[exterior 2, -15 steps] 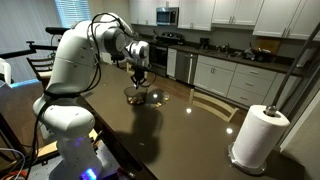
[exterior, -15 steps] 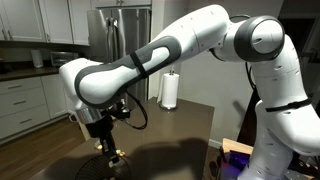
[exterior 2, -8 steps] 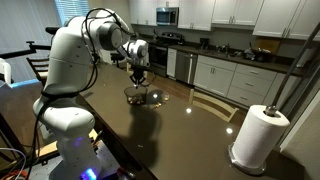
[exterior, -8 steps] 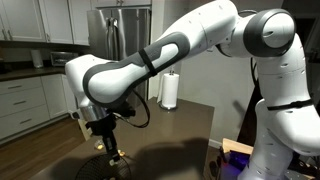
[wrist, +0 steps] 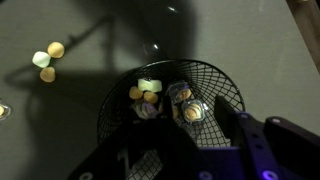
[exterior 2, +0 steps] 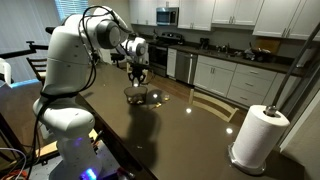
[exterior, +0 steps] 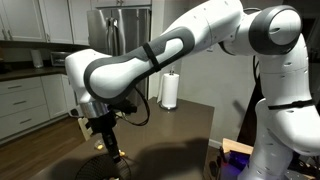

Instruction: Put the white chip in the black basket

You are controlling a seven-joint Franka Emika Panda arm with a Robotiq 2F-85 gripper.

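Kitchen cabinets and a steel fridge fill the background in an exterior view, with a paper towel roll standing at the far end of the dark surface. The white arm reaches low and its pincer points straight down; what lies under it is a black basket.

From across the room, in an exterior view, the pincer hangs directly above the black basket, clear of its rim.

Looking down through the wrist view, the white chip lies inside the basket near its far wall, touching some pale-yellow bits, with two rounder wrapped pieces beside them. More small bits, one whitish, sit well apart on the bare surface. The pincer's dark fingers stand spread at the bottom edge, gripping nothing.
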